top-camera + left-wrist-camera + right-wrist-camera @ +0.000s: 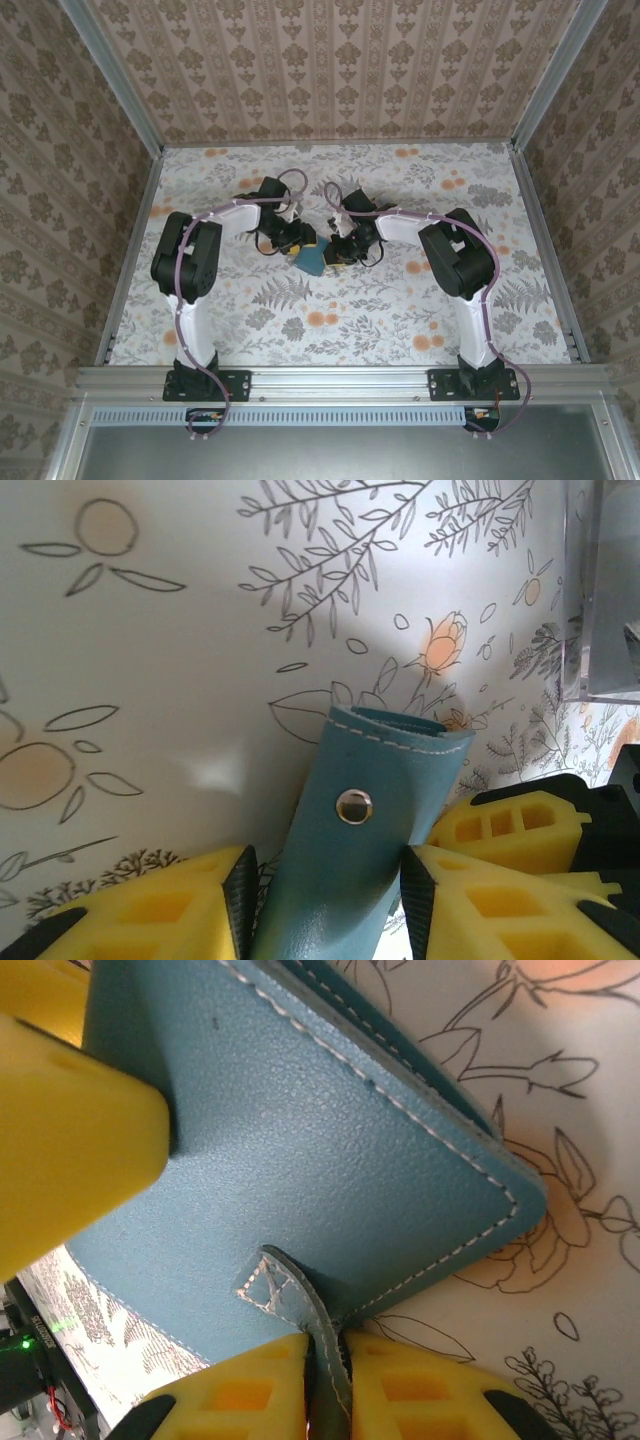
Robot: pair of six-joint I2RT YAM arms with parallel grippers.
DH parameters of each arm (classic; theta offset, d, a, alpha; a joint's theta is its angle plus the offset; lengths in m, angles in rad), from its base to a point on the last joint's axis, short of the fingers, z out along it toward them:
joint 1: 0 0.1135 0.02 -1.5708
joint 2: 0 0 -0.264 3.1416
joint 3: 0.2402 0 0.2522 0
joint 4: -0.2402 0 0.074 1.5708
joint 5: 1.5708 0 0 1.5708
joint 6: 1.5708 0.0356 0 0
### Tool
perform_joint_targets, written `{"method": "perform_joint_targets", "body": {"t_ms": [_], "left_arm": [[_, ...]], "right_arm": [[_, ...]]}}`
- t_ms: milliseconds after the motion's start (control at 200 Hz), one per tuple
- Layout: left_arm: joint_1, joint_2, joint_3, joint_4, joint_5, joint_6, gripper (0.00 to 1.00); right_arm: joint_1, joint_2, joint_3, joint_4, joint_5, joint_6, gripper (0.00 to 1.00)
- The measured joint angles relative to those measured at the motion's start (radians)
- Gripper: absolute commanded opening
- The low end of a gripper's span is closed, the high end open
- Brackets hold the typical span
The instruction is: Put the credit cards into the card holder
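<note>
Gripping the card holder (350,850), left gripper (328,880) closing on its body, right gripper (325,1360) on its strap (290,1292), floral table (400,320), patterned walls (330,70).

Brown damask wallpaper covers the walls (340,60) at 9, 12 and 3 o'clock. The counter (400,300) wears a pale floral sheet with orange blooms, an aluminium rail (340,378) along 6 o'clock.

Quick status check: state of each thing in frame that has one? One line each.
card holder: held by its strap, body bowed, flap unfastened.
strap: loose from the body, pinched at its end.
snap stud: bare, nothing fastened on it.
left gripper: closing on the card holder's body.
right gripper: shut on the strap.
</note>
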Motion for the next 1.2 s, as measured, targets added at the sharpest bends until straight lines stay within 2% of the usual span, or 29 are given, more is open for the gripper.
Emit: {"method": "perform_joint_targets", "body": {"t_ms": [70, 140, 185, 290, 340, 420, 505, 610, 715, 800, 910, 1030, 1075, 1175, 1200], "left_arm": [[-0.002, 0.000, 0.000, 0.000, 0.000, 0.003, 0.32], [-0.001, 0.000, 0.000, 0.002, 0.003, 0.007, 0.18], [0.001, -0.005, 0.000, 0.004, 0.015, 0.006, 0.13], [0.002, -0.037, 0.000, 0.012, 0.032, 0.017, 0.07], [0.002, -0.051, 0.000, 0.008, 0.022, 0.017, 0.06], [0.005, -0.081, 0.003, -0.023, -0.017, 0.026, 0.05], [0.010, -0.106, 0.041, -0.107, -0.079, 0.052, 0.04], [0.010, -0.154, 0.119, -0.221, -0.207, 0.104, 0.04], [-0.012, -0.220, 0.192, -0.320, -0.395, 0.158, 0.05], [-0.078, -0.235, 0.275, -0.415, -0.592, 0.188, 0.04], [-0.195, -0.180, 0.389, -0.530, -0.841, 0.206, 0.01], [-0.285, -0.084, 0.411, -0.585, -1.020, 0.212, 0.01], [-0.306, -0.048, 0.407, -0.594, -1.057, 0.216, 0.04], [-0.348, 0.014, 0.379, -0.588, -1.114, 0.225, 0.18], [-0.358, 0.023, 0.371, -0.584, -1.122, 0.229, 0.25]], "right_arm": [[-0.003, 0.000, 0.000, 0.000, -0.002, 0.007, 0.17], [-0.006, 0.000, 0.000, 0.001, -0.003, 0.011, 0.18], [-0.008, 0.000, 0.000, 0.001, -0.004, 0.015, 0.22], [-0.017, -0.002, -0.006, 0.016, -0.020, 0.031, 0.29], [-0.019, -0.005, -0.009, 0.026, -0.024, 0.033, 0.37], [-0.023, -0.019, -0.016, 0.040, -0.025, 0.043, 0.46], [-0.031, -0.043, -0.029, 0.050, -0.012, 0.042, 0.49], [-0.047, -0.088, -0.056, 0.059, 0.012, 0.048, 0.50], [-0.066, -0.138, -0.082, 0.066, 0.042, 0.052, 0.50], [-0.082, -0.180, -0.106, 0.080, 0.070, 0.059, 0.51], [-0.102, -0.246, -0.154, 0.099, 0.109, 0.069, 0.51], [-0.124, -0.336, -0.215, 0.124, 0.159, 0.093, 0.51], [-0.132, -0.371, -0.239, 0.138, 0.171, 0.105, 0.51], [-0.162, -0.451, -0.300, 0.176, 0.193, 0.137, 0.51], [-0.172, -0.468, -0.314, 0.182, 0.198, 0.144, 0.51]]}}
